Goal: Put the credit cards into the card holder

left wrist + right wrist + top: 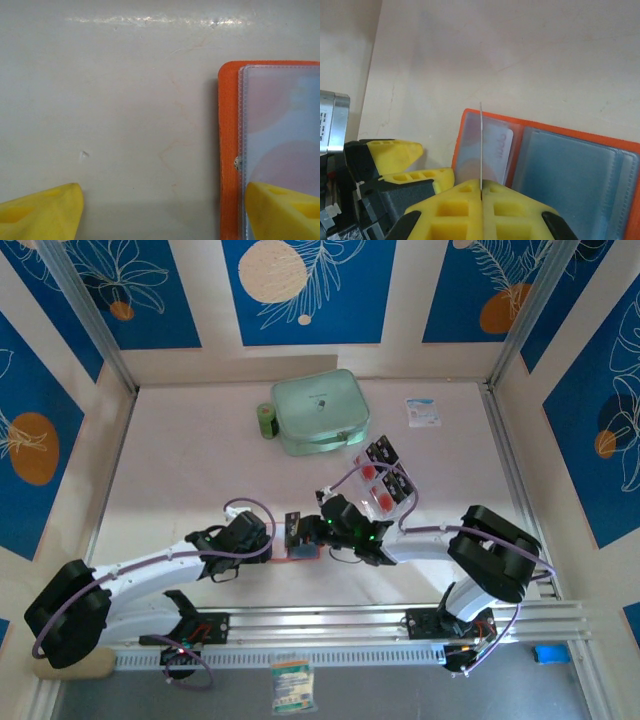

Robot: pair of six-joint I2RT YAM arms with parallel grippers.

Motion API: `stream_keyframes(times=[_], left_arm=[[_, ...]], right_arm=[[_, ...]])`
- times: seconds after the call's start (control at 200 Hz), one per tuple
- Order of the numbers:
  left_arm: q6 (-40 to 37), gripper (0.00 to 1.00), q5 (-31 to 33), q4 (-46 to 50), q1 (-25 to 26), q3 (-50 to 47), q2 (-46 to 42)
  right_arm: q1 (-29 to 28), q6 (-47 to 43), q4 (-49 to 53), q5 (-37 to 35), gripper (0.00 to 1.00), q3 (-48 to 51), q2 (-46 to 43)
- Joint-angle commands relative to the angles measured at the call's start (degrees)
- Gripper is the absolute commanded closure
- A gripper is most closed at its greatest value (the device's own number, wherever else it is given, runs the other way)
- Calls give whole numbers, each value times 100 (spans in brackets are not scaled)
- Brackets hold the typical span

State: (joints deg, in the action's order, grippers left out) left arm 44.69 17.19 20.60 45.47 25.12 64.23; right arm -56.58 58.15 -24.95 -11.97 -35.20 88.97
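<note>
Right wrist view, bottom centre: my right tool (481, 192) is clamped tight on one credit card (481, 135). The card stands edge-on and upright, its upper tip over the left clear pocket of the card holder (570, 165). It's not in the pocket yet.

The holder lies open and flat on the desk (190, 460), low centre of the top view, between my two tools.

My left tool (160, 210) is spread wide and grips nothing. One finger (285, 210) sits over the clear pocket, bottom right of the left wrist view. It's probably pinning the holder down, but I can't confirm contact.

A pale card (500, 147) looks already tucked into that left pocket.

Farther up, right of centre in the top view, a clear rack (398, 502) has more cards (381, 453) standing in it. A mint-green case (320, 412) sits at upper centre.

Progress, my read: maybe one card in, one in hand at the pocket mouth, and the cards in the rack left to do. So early to middle.
</note>
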Motion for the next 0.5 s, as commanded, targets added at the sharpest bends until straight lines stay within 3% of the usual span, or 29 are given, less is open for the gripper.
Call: stream_keyframes(times=[0.0, 0.495], left_arm=[[75, 16, 52, 121, -48, 28, 9], [67, 16, 31, 100, -47, 10, -16]], right_arm=[[-74, 177, -278, -323, 100, 78, 100], [-166, 438, -415, -551, 100, 263, 274]])
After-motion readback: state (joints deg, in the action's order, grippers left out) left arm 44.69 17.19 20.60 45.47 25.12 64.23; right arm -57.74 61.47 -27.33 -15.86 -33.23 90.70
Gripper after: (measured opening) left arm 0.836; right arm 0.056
